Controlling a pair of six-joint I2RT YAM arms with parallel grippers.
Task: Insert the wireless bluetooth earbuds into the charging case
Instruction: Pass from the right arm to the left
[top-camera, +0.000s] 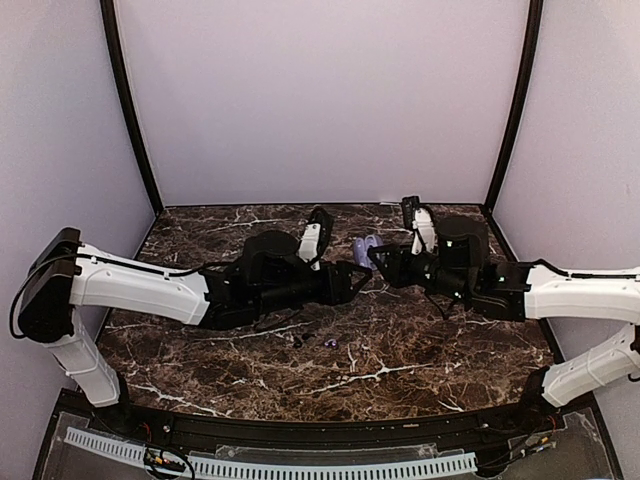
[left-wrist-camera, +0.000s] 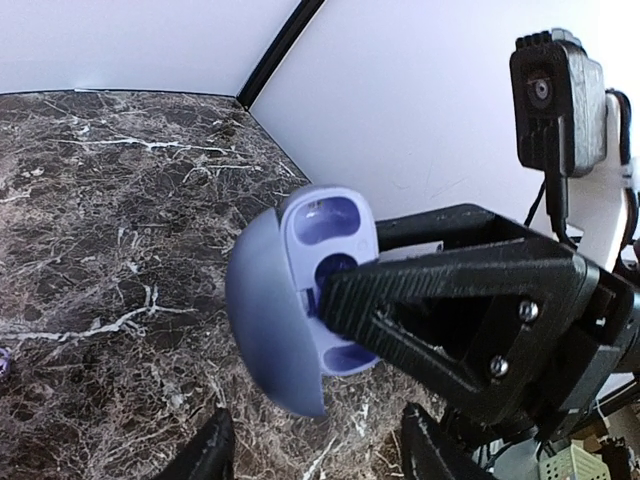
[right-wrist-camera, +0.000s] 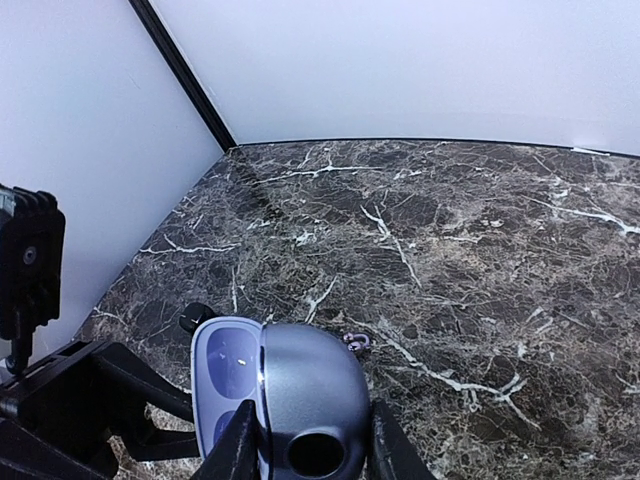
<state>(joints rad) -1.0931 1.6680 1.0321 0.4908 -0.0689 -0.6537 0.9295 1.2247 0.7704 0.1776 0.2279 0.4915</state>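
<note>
**Top view.** My right end effector (top-camera: 380, 256) is clamped on the pale purple case (top-camera: 366, 245), just past the centre of the surface (top-camera: 420, 370) toward 12 o'clock. My left end effector (top-camera: 352, 278) sits close beside the case at its 7 o'clock. Small earbuds (top-camera: 331, 342) lie loose on the surface at 6 o'clock of the case, well apart from it.

**Left wrist view.** The case (left-wrist-camera: 330, 215) is open, with its lid (left-wrist-camera: 265, 320) swung to 9 o'clock and its hollows facing the camera. The visible hollows are empty. A finger (left-wrist-camera: 450, 320) of my right end effector crosses the case at 3 o'clock. My left fingers (left-wrist-camera: 210, 452) show at 6 o'clock, part-way apart, with nothing visible between them.

**Right wrist view.** The case (right-wrist-camera: 300, 385) sits at 6 o'clock, gripped between my right fingers (right-wrist-camera: 240, 445). One earbud (right-wrist-camera: 356, 342) rests on the surface at 1 o'clock of the case, just beside it. My left end effector (right-wrist-camera: 100, 400) shows at 8 o'clock.
</note>
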